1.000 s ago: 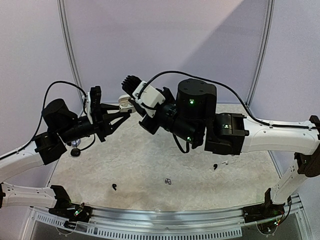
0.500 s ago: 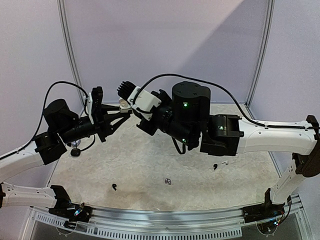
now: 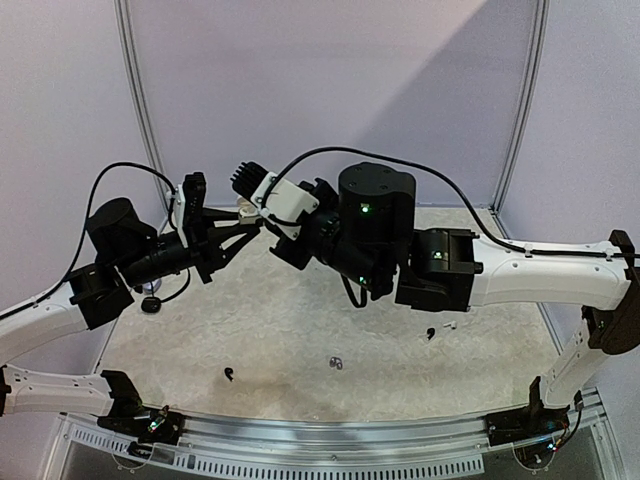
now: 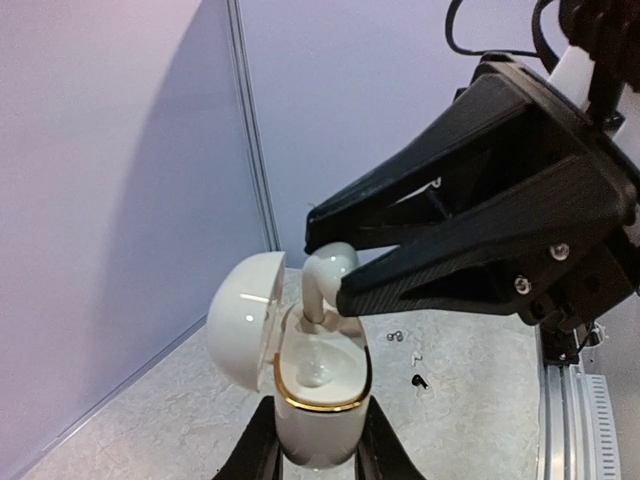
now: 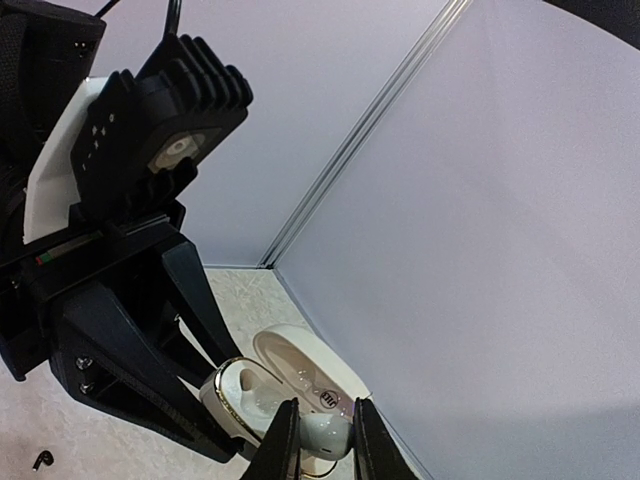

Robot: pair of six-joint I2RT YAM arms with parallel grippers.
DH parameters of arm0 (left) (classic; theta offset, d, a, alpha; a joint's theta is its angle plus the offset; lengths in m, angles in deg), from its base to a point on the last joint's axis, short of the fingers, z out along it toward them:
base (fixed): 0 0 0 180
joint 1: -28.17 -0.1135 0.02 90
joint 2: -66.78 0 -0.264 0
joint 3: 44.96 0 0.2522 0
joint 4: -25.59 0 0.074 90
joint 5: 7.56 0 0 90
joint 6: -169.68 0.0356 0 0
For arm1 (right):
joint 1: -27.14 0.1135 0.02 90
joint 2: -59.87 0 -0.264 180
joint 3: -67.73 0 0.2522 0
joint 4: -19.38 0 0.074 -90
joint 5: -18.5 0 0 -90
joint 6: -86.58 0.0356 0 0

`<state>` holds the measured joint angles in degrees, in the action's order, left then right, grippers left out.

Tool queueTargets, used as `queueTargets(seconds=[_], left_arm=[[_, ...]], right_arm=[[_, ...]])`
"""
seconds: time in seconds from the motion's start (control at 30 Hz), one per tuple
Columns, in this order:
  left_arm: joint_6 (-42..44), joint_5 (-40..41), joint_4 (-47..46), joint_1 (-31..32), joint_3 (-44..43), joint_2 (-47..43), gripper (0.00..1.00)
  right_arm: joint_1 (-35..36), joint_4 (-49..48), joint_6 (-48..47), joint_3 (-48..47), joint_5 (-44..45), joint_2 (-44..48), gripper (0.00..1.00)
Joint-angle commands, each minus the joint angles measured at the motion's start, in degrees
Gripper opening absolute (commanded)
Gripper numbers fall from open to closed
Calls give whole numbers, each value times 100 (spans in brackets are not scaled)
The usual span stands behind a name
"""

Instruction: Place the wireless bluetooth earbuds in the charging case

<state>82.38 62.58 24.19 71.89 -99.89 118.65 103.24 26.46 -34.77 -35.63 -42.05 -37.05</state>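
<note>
Left pincer (image 4: 318, 410) clamps charging case (image 4: 320, 438); right pincer (image 5: 323, 412) pinches white earbud (image 4: 330, 266).

The charging case (image 4: 318, 400) hangs over the left rear of the surface (image 3: 300, 320), left pincer (image 3: 238, 222) on its left, right pincer (image 5: 320, 435) on its right (an earbud (image 4: 335, 262) at the case's mouth). Loose earbuds (image 3: 336, 362) lie nearer: front-left, centre, right.
</note>
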Motion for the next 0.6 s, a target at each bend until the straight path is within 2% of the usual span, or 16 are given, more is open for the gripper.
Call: queueTargets(seconds=[0.0,0.37,0.57], left_arm=[[16,-264,-309,48,-41,-68,0],[-15,-265,-314,48,-14,-93,0],[-35,-264,-304,48,-6,-113,0]], right_arm=[[-70,280,41,-92,57,-195,13],[-72,322,103,-143,42,-236,17],[-70,340,121,-163,8,-272,22]])
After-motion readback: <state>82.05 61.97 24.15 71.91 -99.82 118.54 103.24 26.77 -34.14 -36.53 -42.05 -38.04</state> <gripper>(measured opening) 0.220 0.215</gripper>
